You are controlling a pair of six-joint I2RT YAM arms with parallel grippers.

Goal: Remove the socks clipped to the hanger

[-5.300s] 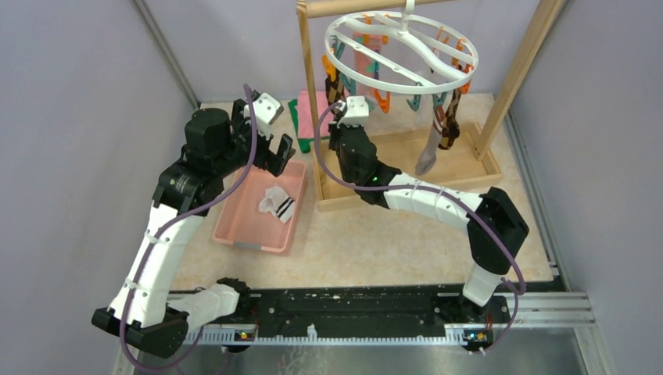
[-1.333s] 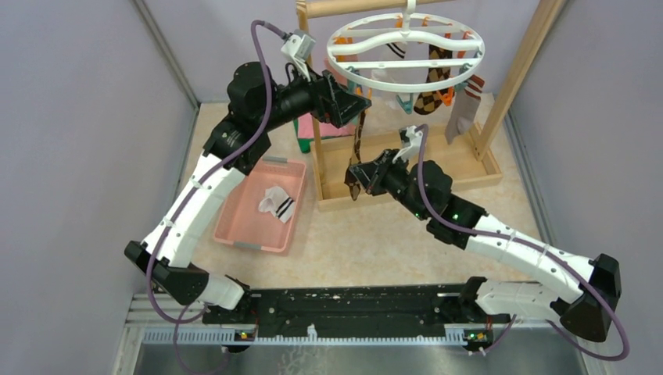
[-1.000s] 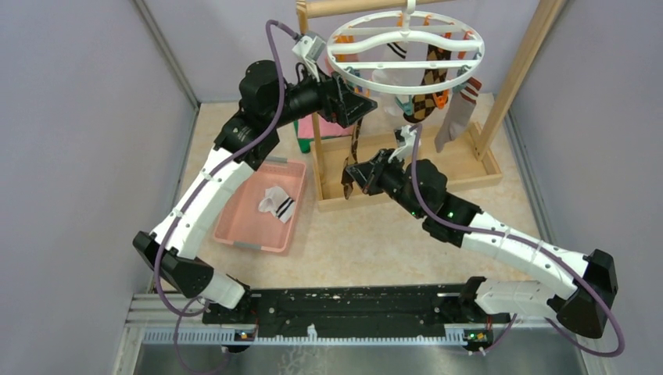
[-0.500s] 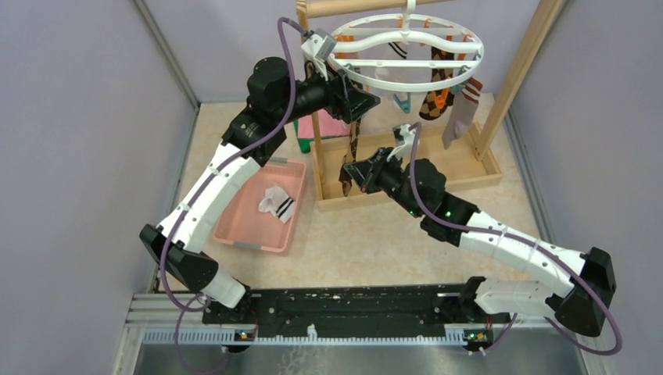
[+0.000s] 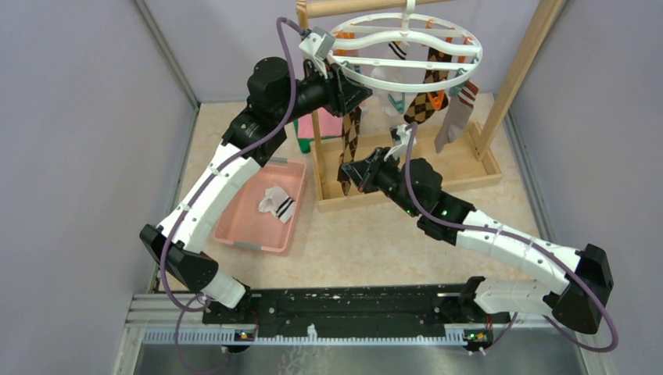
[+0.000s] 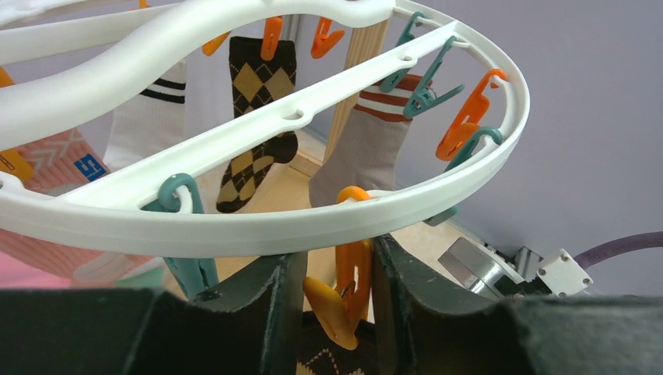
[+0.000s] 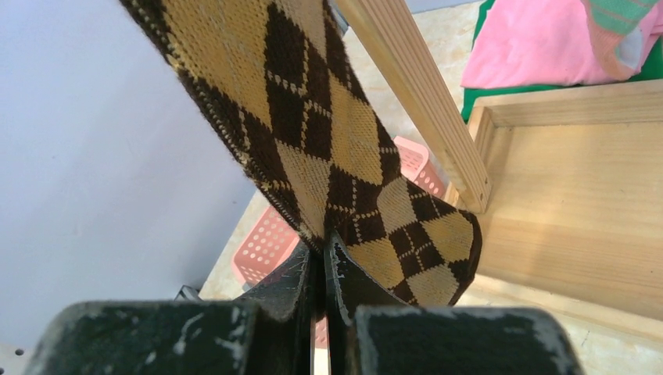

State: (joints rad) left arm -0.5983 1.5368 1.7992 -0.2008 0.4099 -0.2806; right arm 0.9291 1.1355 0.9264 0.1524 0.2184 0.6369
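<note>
The white ring hanger [image 5: 406, 58] hangs from the wooden rack. A brown-and-tan argyle sock [image 5: 350, 141] dangles from an orange clip [image 6: 352, 285] at the ring's near left. My left gripper [image 5: 356, 95] is just under the ring, its fingers [image 6: 277, 312] pressed on both sides of that clip. My right gripper [image 5: 349, 173] is shut on the sock's lower end [image 7: 336, 172]. Still clipped are another argyle sock [image 6: 254, 125], a grey one with rust stripes [image 6: 363, 148] and a white one with black stripes [image 6: 152, 117].
A pink basket [image 5: 238, 226] left of the rack holds a white striped sock [image 5: 276, 203]. The wooden rack's post [image 7: 414, 86] and base tray [image 5: 461, 168] stand close around both grippers. Folded pink and green cloths [image 7: 547, 47] lie behind.
My left gripper has risen to the ring's edge and narrowed from wide open onto the orange clip. The right gripper kept its hold on the argyle sock; the hanger turned a little.
</note>
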